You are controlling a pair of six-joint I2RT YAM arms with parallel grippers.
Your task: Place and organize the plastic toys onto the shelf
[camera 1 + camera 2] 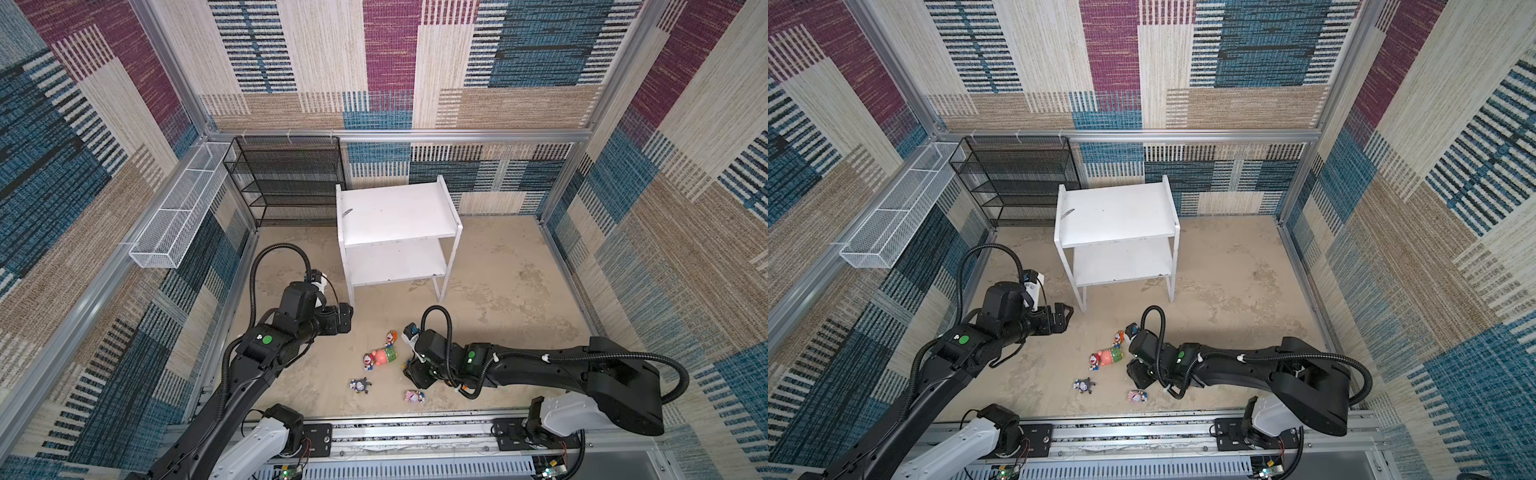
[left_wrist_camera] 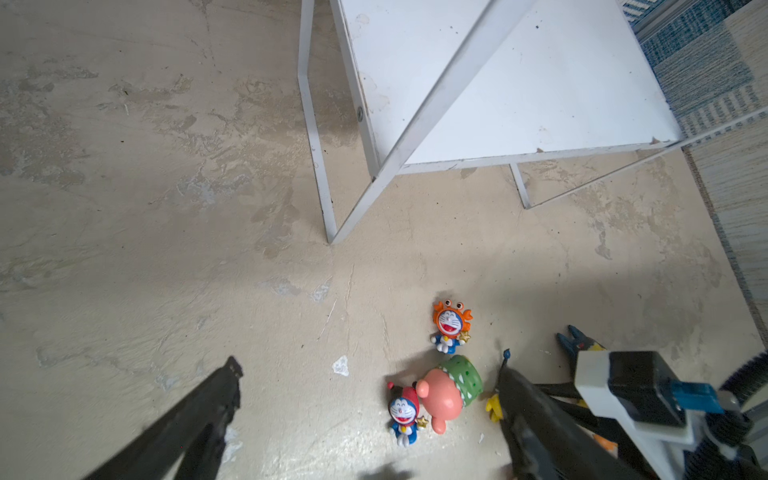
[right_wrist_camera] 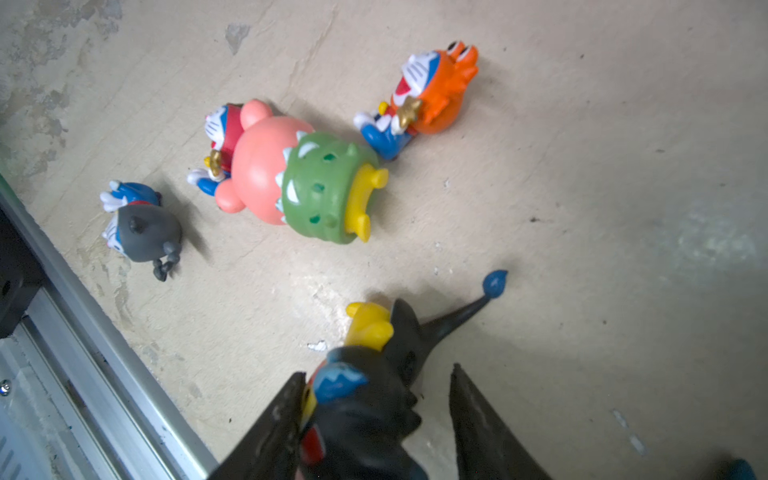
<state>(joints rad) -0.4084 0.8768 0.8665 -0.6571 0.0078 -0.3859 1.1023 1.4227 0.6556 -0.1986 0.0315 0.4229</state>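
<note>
Where the plastic toys (image 1: pixel 384 356) lie: on the worktop (image 1: pixel 498 291), in a loose cluster near the middle of its front edge. They are well apart from the shelf (image 1: pixel 395 216), which stands toward the rear edge with both boards bare.
Right gripper (image 3: pixel 376 372): low over the worktop, jaws partly apart astride the black-hooded figurine (image 3: pixel 361 415). In the right wrist view one finger touches the toy's side and the other stands just off it, so there is no firm hold yet.
Left gripper (image 1: pixel 345 318): jaws wide, holding nothing, hovering near the shelf's front leg.
Black-hooded figurine: lying down, with its yellow feet and thin blue-tipped tail sticking out beyond the fingertips.
Other toys: the pink-and-green figurine (image 3: pixel 291 178) lies on its side, with the red-hooded figurine (image 3: pixel 222 129) hard against its pink end. The orange-hooded figurine (image 3: pixel 432 91) is just beside its green end. The grey-hooded figurine (image 3: pixel 141 232) and a small pink figurine (image 1: pixel 414 396) lie nearer the front edge.
Handling: these look like hard moulded plastic, so probably light, stiff and glossy, and likely to slip or pivot under a narrow pinch.
Where to hold: across the broad hooded body, squarely on its two sides. The tail and hood spikes look thin and could bend or snap.
Risk: an off-centre squeeze may flick the toy sideways into its neighbours.
</note>
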